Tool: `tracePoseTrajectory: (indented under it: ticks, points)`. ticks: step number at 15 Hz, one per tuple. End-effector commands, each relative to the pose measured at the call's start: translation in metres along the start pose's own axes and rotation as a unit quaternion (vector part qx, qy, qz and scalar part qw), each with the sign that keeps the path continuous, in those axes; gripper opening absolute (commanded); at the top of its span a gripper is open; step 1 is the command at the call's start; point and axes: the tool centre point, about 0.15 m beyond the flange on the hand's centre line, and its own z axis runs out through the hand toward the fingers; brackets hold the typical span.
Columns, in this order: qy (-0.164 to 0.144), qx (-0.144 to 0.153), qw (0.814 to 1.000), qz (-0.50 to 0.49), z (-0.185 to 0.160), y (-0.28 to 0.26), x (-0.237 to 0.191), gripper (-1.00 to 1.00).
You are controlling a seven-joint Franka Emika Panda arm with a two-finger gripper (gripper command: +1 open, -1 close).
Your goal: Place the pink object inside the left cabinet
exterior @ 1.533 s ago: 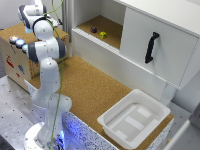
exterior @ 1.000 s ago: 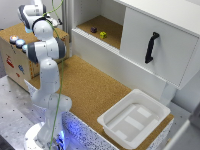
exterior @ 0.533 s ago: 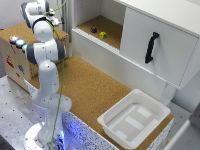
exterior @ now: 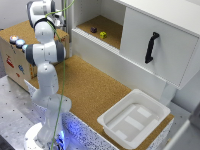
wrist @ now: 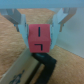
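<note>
While the gripper is clamping the pink object between its fingers, the left cabinet is lying off toward the exterior view's right of it, open-fronted, already holding two small pieces.

Pink-red block with a black L-shaped mark, set between pale grey jaws. White-walled left cabinet with cork-brown floor; inside, small dark purple piece and yellow cube. White door with black handle. White tub on speckled cork-brown desk.
</note>
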Motion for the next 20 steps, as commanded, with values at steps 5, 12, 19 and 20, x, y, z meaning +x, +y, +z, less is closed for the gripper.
tracePoseTrajectory:
  ticks: [5,12,19,20]
  points:
    - [0.016,0.024,0.960,0.278,0.022,0.139,-0.004,-1.00]
    - [0.041,0.021,0.934,0.355,0.028,0.250,0.025,-1.00]
    - [0.068,0.020,0.932,0.355,0.032,0.318,0.062,-1.00]
    - [0.069,0.019,0.933,0.352,0.033,0.325,0.070,-1.00]
